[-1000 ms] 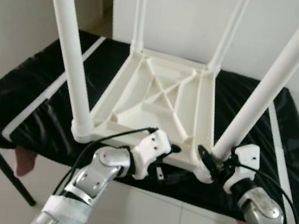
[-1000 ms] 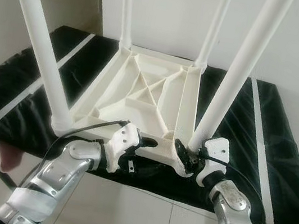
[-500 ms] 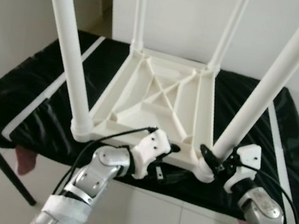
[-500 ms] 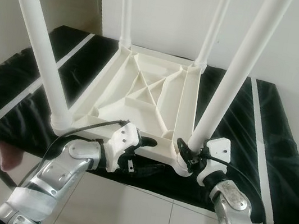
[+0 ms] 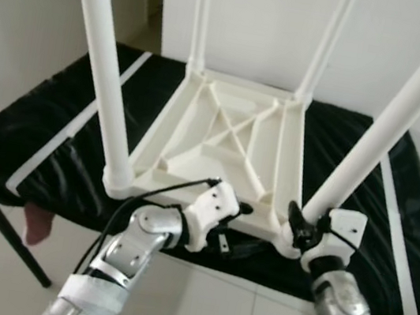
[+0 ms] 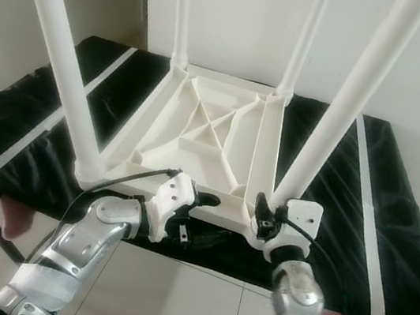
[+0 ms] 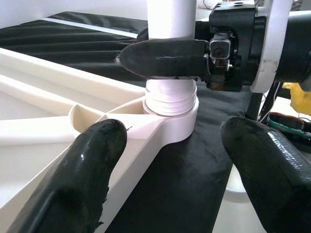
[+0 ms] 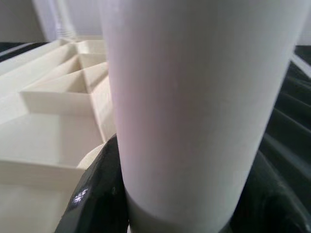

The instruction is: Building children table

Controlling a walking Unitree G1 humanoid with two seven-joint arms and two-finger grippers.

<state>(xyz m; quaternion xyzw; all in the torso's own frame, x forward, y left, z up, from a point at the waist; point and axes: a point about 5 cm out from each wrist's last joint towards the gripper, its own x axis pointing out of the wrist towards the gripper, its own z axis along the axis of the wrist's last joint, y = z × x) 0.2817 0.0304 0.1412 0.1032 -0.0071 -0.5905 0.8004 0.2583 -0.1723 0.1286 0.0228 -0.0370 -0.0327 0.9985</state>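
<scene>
Now we clamp the near-right leg [image 5: 370,155] at its socket.
Right gripper [image 5: 300,226] has swung inward since earlier, turning it; left gripper [image 5: 233,225] gapes beside the tabletop [image 5: 219,147].

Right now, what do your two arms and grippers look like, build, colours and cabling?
Both arms are jointed silver metal. The left arm has white tape wrapped low on the forearm and black cables running along it. Each wrist carries a white housing; the right arm has a thin black cable at its wrist. The left gripper has thick, rounded, matte black fingers, as does the right gripper, with a small camera at its base.
</scene>
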